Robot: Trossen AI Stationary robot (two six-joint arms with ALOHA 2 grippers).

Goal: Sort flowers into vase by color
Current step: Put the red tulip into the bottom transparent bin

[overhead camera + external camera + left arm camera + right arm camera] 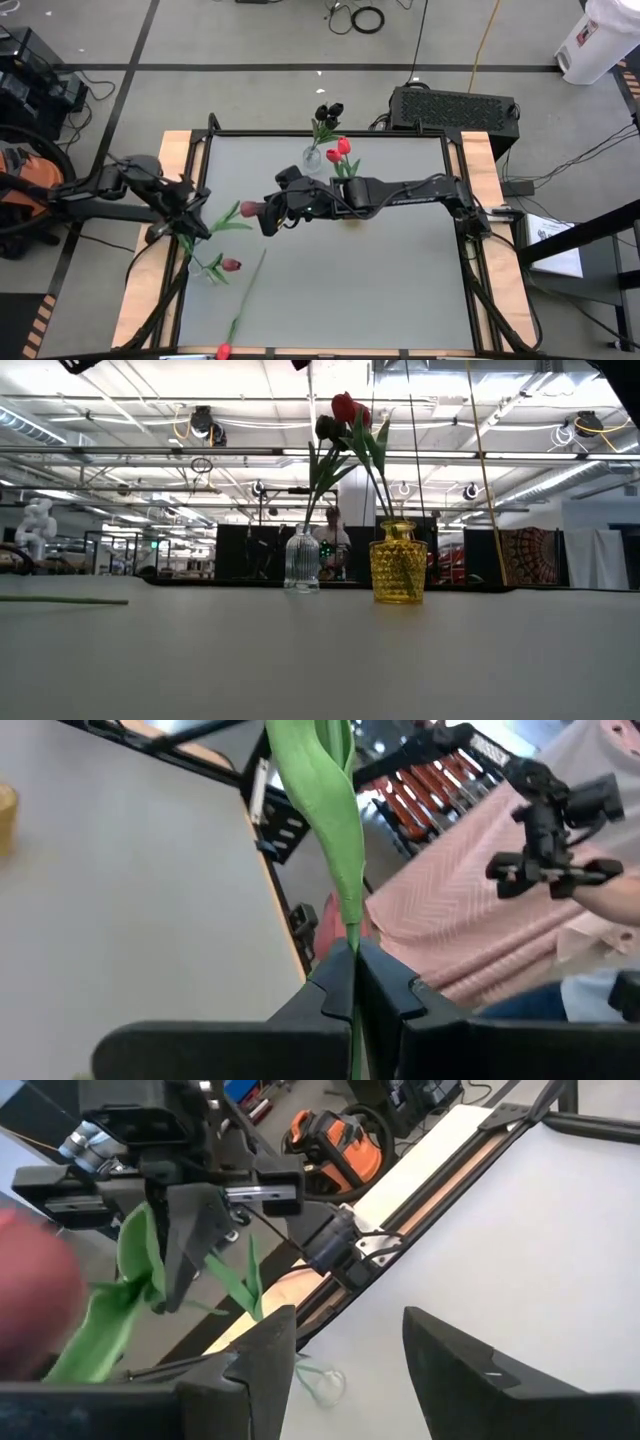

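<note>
My left gripper (188, 222) is shut on a tulip with a dark maroon head (249, 209), held above the table's left part. My right gripper (268, 216) is open, its fingers just right of that head, which shows blurred in the right wrist view (30, 1290). I cannot tell whether it touches the head. A clear vase (313, 157) at the far edge holds black tulips (328, 112). Red tulips (340, 152) stand in a yellow vase (398, 565). Another red tulip (240, 300) lies on the table at the near edge. My left gripper pinches the tulip's green stem and leaf (349, 945) between its two fingers (395, 985). The tulip is lifted clear of the table and lies about level, its head toward the table's right and my right gripper.
A small clear vase (205, 268) with a maroon tulip (231, 265) stands near the table's left edge. The right arm (400, 190) reaches across the table's middle over the yellow vase. A black box (455, 108) stands behind the far edge.
</note>
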